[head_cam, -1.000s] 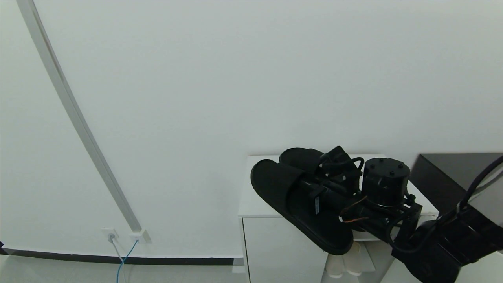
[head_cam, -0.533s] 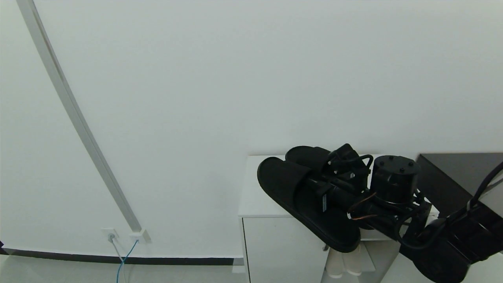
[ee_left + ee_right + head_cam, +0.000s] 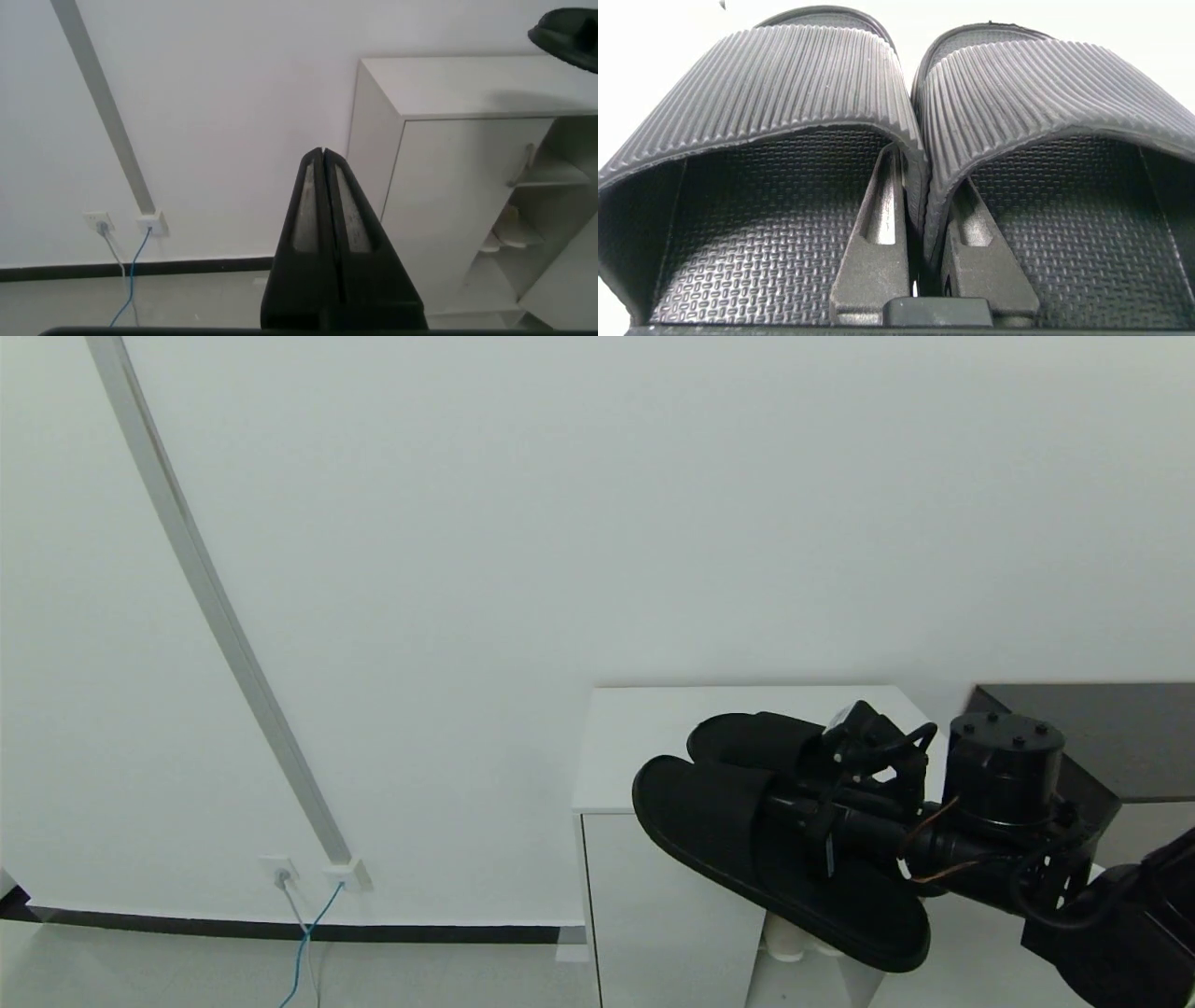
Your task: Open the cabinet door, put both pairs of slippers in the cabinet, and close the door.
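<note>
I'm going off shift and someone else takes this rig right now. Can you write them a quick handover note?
Left pincer: shut, empty, facing the cabinet.
Right pincer: shut on the black slippers, pinching their inner edges together, held in the air before the cabinet.
Done: the cabinet's right side stands open. Pale shapes lie inside, possibly the other pair, but I cannot tell.
Left: set the black slippers inside, check for the other pair, then close up.
</note>
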You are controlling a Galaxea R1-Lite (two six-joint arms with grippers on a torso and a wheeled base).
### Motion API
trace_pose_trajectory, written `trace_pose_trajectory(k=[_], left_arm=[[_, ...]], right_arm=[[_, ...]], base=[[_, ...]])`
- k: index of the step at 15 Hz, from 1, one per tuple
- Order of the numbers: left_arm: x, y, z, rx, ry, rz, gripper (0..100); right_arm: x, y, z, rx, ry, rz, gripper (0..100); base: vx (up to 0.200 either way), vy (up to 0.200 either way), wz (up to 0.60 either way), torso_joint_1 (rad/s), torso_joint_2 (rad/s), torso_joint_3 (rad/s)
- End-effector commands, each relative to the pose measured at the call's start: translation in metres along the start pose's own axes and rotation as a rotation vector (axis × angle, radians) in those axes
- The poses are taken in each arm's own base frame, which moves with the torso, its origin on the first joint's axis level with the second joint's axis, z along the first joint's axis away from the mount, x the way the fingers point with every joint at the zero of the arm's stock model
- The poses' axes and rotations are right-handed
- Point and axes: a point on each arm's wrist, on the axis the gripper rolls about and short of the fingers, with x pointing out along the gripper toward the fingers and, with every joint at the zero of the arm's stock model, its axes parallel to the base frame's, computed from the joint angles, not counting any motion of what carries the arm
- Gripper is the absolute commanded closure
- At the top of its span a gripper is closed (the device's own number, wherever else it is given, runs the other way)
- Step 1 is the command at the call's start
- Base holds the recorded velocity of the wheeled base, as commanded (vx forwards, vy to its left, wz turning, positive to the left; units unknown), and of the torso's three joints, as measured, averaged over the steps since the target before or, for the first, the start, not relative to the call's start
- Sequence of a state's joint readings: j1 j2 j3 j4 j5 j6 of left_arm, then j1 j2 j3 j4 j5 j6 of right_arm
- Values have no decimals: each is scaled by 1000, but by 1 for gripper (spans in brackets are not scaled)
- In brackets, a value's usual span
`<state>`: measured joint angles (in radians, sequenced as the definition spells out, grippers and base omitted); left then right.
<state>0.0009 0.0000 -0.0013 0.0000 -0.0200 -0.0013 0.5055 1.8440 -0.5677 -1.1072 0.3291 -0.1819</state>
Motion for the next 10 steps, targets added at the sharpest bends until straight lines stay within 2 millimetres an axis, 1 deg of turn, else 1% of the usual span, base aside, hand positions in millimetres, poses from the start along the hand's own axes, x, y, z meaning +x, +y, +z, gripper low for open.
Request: trace_pose_trajectory(k=[1,10], left_arm=[[0,0,0,0,0,1,100],[0,0,0,0,1,1,100]], right_arm=[[-5,0,4,0,-3,-4,100],[-4,5,2,7,23,12,100]], base=[[0,0,0,0,0,0],[0,0,0,0,0,0]])
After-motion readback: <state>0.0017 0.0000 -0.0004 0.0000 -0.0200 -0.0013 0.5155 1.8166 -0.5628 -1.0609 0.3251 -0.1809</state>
